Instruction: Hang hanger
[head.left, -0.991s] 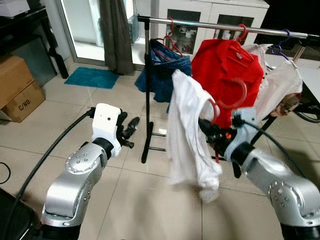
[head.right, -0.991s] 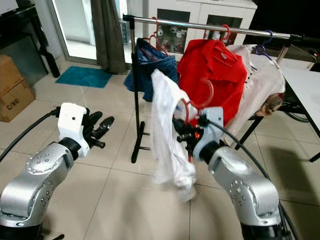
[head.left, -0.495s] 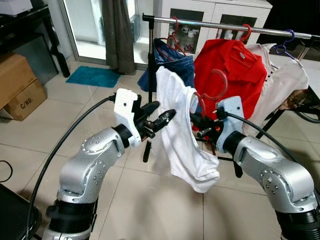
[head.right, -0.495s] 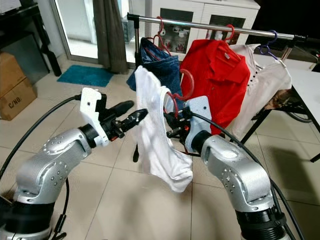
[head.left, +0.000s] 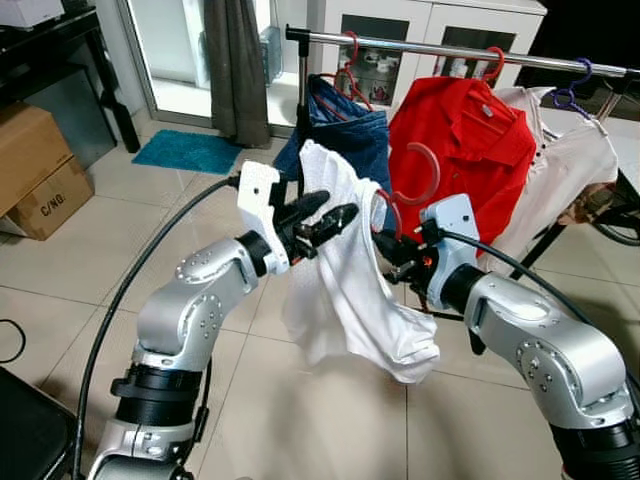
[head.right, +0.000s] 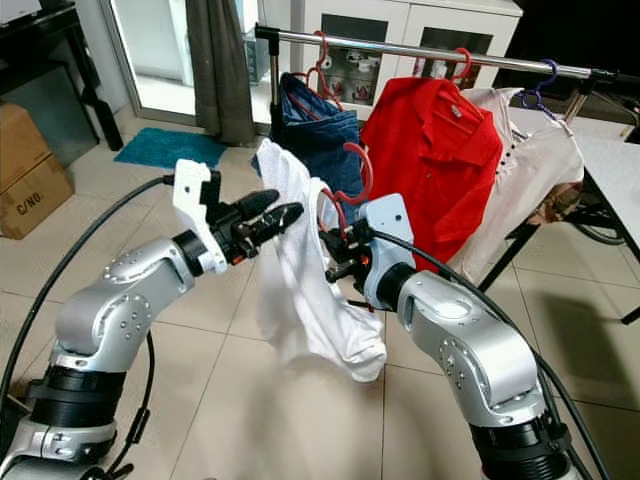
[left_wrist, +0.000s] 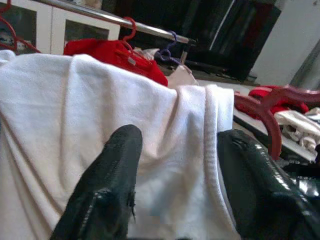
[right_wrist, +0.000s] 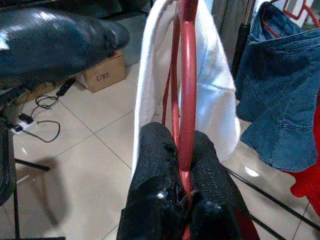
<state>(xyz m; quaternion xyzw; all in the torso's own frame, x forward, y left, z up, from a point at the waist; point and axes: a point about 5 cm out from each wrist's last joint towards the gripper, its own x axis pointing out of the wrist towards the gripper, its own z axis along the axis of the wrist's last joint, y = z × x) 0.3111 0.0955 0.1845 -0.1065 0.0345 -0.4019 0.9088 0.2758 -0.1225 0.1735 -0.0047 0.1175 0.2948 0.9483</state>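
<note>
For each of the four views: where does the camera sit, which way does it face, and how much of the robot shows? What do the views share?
Left eye: head camera, facing forward and down at the rail; both silver arms show.
Right eye: the same scene from slightly to the right.
Left wrist: looks along the left tool, fingers apart at the white shirt.
Right wrist: looks along the right tool, shut on the red hanger.
Shared: all four show the white shirt and red hanger.

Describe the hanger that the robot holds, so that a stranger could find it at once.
Before the clothes rail with the denim garment and red shirt, the right gripper is shut on a red hanger. A white garment drapes over it, and unlike the other hangers it is not on the rail.
</note>
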